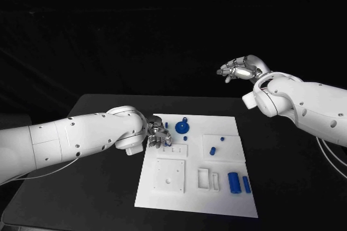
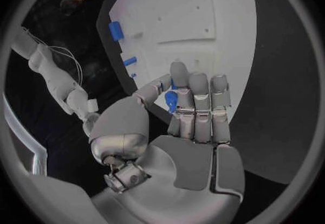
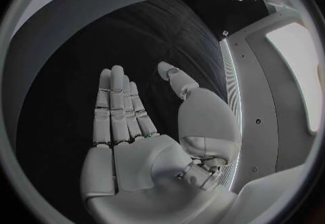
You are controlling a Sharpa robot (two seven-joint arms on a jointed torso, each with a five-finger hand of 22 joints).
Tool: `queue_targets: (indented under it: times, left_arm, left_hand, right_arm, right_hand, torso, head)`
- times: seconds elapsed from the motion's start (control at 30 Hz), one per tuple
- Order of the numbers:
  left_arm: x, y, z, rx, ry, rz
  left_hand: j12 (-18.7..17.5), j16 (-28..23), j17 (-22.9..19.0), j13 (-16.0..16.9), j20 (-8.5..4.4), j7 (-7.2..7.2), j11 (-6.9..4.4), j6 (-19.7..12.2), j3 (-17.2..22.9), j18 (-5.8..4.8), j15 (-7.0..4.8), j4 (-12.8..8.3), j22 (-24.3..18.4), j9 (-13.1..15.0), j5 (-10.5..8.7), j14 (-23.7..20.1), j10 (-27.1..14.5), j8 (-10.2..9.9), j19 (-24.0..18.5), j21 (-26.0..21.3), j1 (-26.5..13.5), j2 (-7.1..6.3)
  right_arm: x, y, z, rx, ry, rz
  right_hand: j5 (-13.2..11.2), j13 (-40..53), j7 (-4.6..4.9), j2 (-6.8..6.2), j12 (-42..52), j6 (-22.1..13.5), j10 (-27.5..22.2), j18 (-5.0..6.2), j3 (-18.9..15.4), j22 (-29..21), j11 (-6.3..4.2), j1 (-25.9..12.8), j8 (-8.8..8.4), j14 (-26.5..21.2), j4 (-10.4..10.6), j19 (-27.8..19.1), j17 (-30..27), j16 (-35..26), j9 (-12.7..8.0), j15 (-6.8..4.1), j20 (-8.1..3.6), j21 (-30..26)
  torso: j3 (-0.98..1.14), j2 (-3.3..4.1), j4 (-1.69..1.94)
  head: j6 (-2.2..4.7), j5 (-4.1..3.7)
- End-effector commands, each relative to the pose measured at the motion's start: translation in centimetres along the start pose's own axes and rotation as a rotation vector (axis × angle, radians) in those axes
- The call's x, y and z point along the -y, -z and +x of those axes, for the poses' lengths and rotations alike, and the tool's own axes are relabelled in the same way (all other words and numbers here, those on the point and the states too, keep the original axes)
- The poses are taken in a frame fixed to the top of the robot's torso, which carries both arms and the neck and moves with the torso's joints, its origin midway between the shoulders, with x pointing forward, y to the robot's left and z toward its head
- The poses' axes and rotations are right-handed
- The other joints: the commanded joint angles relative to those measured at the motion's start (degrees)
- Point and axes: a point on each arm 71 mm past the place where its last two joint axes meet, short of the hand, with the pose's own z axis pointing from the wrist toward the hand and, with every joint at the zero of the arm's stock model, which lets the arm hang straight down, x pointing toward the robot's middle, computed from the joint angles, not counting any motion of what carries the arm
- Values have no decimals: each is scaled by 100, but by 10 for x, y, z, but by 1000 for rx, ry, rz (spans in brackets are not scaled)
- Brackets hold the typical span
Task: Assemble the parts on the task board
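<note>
Task board: I see the white task board lying flat in the middle of the black table; every place below is given relative to it.
Held part: a small blue part sits pinched between the left thumb and the fingers, over the board's far-left area.
Left hand: the left hand hangs above the board's far-left corner, beside the round blue part. Its fingers lie side by side, curled toward the thumb, pinching the small blue part.
Parts on the board: two blue cylinders lie side by side near the board's near-right corner. One short blue peg rests near the board's middle. Smaller blue pieces sit around the round blue part at the far side.
Right hand: the right hand is raised well beyond the board's far-right corner, clear of the table. In the right wrist view its fingers are straight and pressed together, thumb held apart, holding nothing.
</note>
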Motion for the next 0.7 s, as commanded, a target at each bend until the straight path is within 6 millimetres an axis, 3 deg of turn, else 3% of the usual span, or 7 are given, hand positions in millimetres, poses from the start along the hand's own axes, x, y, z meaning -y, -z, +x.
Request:
queue_targets:
  times: [0.03, 0.13, 0.27, 0.6, 0.7]
  left_arm:
    - [4, -2, 3, -3, -3, 12]
    - [4, -4, 5, 11, 4, 20]
    - [6, -5, 6, 24, 11, 31]
    - [10, -8, 12, 10, -43, 40]
    - [10, -9, 15, -9, -52, 39]
  left_hand:
    - [260, 169, 33, 152, -574, -464, -98, 474, 19, 16, -160, -19, 135, 277, 35, 46, 44, -32, 13, 149, -30, 63]
    - [460, 294, 23, 248, -616, -472, -107, 499, 38, 16, -194, -19, 125, 332, 84, 29, -28, -61, -2, 277, -59, 58]
    - [619, 406, 13, 309, -649, -486, -121, 534, 42, 20, -225, -25, 121, 375, 258, 50, -48, -78, 8, 377, -93, 54]
    - [862, 587, -11, 380, -695, -530, -163, 656, 32, 24, -273, 23, 106, 454, 302, 63, -87, -79, 19, 513, -192, 48]
    - [926, 637, -23, 389, -707, -545, -178, 696, 36, 25, -285, 44, 102, 480, 303, 60, -104, -78, 18, 548, -213, 49]
  right_arm:
    - [-2, -1, 3, -18, -59, -9]
    - [-4, -1, 5, -27, -61, -12]
    - [-4, -2, 7, -31, -62, -12]
    - [-7, -2, 13, -55, -65, -16]
    - [-7, -2, 13, -56, -64, -14]
  right_hand:
    - [-9, -418, 80, 67, -305, -21, 179, -113, -35, -102, 8, 4, 42, -117, -53, -299, -189, -493, -7, 152, 106, -198]
    - [-12, -667, 84, 77, -426, -30, 272, -136, -79, -142, 16, 43, 56, -215, -59, -525, -277, -788, -34, 257, 177, -325]
    - [-11, -847, 89, 84, -515, -42, 267, -146, -104, -151, 44, 80, 60, -291, -53, -665, -325, -969, -61, 317, 221, -396]
    - [30, -1030, 93, 109, -579, -52, 272, -140, -122, -135, 67, 118, 66, -304, -35, -753, -350, -1102, -93, 355, 257, -433]
    - [43, -1078, 88, 123, -592, -40, 269, -138, -127, -132, 73, 132, 76, -309, -37, -779, -354, -1135, -99, 363, 267, -445]
  torso:
    - [-2, -3, -7]
    - [3, 5, -16]
    - [-6, 5, -12]
    - [8, 13, -4]
    - [0, 5, -5]
  head:
    - [-35, -12]
    - [-44, -28]
    - [-64, -62]
    - [-101, -123]
    - [-119, -129]
